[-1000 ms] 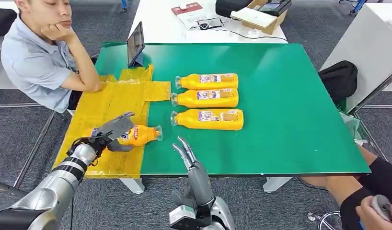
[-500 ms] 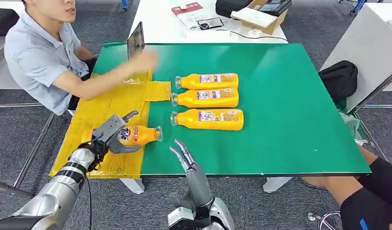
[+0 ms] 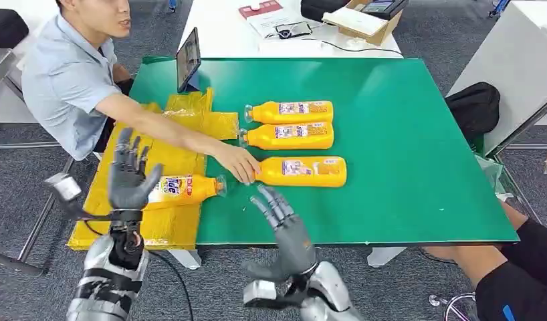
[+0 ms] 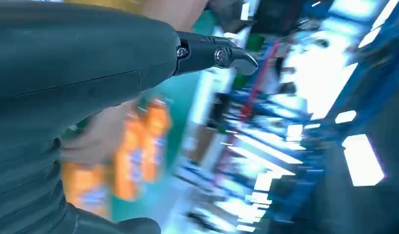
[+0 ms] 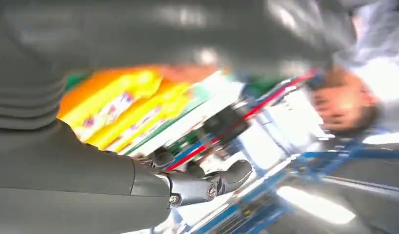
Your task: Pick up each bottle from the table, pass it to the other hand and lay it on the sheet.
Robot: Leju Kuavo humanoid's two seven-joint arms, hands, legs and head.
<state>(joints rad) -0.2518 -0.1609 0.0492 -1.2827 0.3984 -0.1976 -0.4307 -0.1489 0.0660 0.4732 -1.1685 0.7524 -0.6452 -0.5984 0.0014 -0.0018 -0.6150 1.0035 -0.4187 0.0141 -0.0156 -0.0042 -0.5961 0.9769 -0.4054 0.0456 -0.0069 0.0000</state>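
Head view: one orange detergent bottle (image 3: pixel 187 188) lies on its side on the yellow sheet (image 3: pixel 140 227), neck poking over the sheet's edge toward the green table (image 3: pixel 404 134), while the left hand (image 3: pixel 130 175) stands raised above it, fingers spread wide and holding nothing. The right hand (image 3: pixel 284 221) hovers open-palmed at the table's near edge, also empty. A seated person's hand (image 3: pixel 239 164) rests on the neck of the nearest of three bottles (image 3: pixel 301 171) waiting in a row on the table; the other two (image 3: pixel 289 124) lie just beyond it. By the look of it, one delivery is finished and the next pickup falls to the right hand, which must reach the nearest bottle once the person's hand clears. A second earlier the left hand was open over the bottle on the sheet and the person sat chin on hand; the nearest bottle has since shifted slightly.
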